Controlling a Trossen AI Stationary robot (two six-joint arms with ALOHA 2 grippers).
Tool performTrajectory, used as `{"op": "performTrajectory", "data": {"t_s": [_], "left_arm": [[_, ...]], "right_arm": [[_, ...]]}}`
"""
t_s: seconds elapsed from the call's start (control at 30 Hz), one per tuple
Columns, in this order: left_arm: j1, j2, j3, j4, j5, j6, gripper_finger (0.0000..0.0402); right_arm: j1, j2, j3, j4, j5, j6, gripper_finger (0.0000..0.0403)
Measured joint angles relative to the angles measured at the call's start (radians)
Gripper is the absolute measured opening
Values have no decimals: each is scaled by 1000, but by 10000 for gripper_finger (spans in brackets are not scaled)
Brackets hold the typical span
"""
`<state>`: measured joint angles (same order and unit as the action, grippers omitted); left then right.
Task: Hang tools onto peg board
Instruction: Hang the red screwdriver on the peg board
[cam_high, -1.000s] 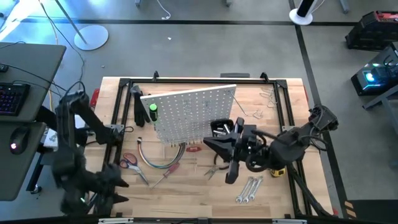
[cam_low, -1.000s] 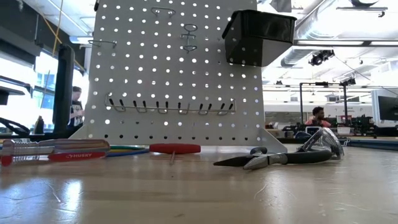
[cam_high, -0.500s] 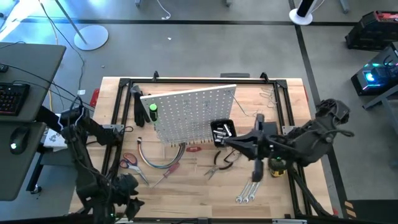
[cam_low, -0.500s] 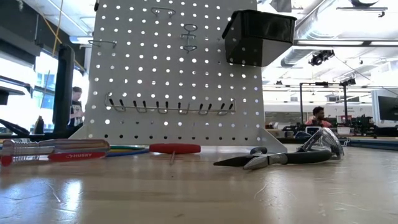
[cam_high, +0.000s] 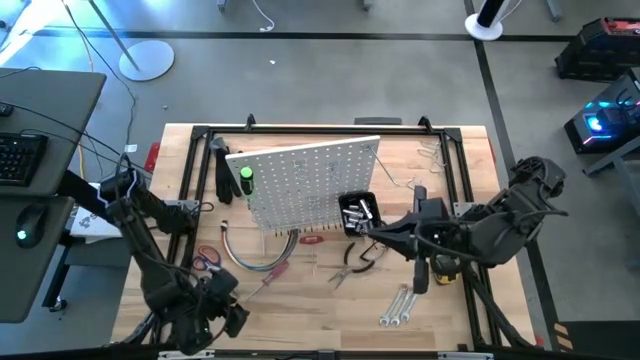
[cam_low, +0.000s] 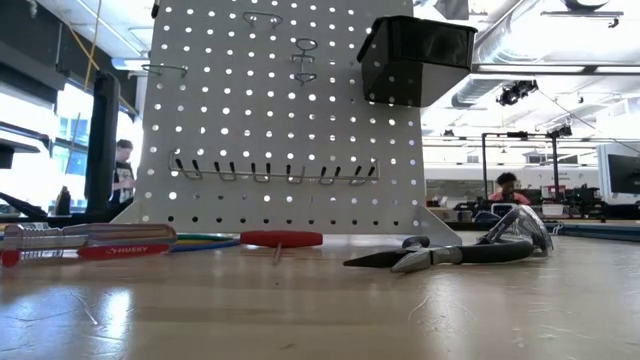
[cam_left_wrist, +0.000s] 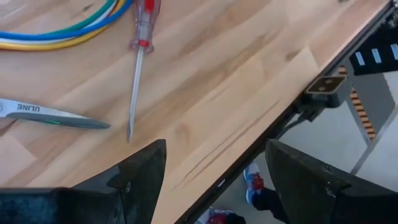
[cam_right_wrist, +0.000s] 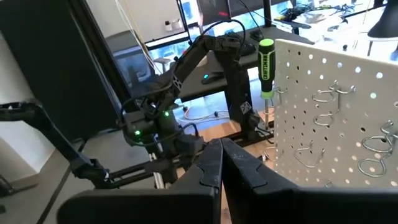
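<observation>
Left gripper (cam_high: 222, 308) is hovering open-jawed over the table's front left, near the loose tools.

The red-handled screwdriver (cam_left_wrist: 138, 46) is lying just ahead of it, long axis pointing from cables toward the table edge, beside the scissors (cam_high: 207, 260); the left wrist view is showing this. The right gripper (cam_high: 420, 282), fingers pressed together and empty, is hanging high beside the black bin. The peg board (cam_high: 305, 180) is standing mid-table.

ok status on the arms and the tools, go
Left gripper open, empty, over front table edge near red screwdriver. Right gripper shut, empty, beside peg board. Pliers, wrenches on table, unhung. Path clear.
</observation>
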<state>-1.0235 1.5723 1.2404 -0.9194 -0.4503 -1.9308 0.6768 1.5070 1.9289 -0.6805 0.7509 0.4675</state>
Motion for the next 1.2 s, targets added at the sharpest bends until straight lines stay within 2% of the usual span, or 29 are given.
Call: {"op": "performTrajectory", "data": {"t_s": [0.13,0.27,0.47,0.67,0.9,1.2], "left_arm": [[26,-4,0,3,59,19,268],[35,-42,0,2,145,139,268],[35,-162,1,-53,75,271,268],[35,-252,1,-212,27,260,268],[35,-266,1,-296,15,259,268],[35,-236,0,-296,-13,244,268]], "right_arm": [[-1,0,0,5,0,4,0],[-1,0,0,9,21,4,0],[-4,0,0,13,64,4,0],[-4,0,0,13,65,-2,0],[-5,0,0,12,72,-39,0],[-5,0,0,12,189,-68,0]]}}
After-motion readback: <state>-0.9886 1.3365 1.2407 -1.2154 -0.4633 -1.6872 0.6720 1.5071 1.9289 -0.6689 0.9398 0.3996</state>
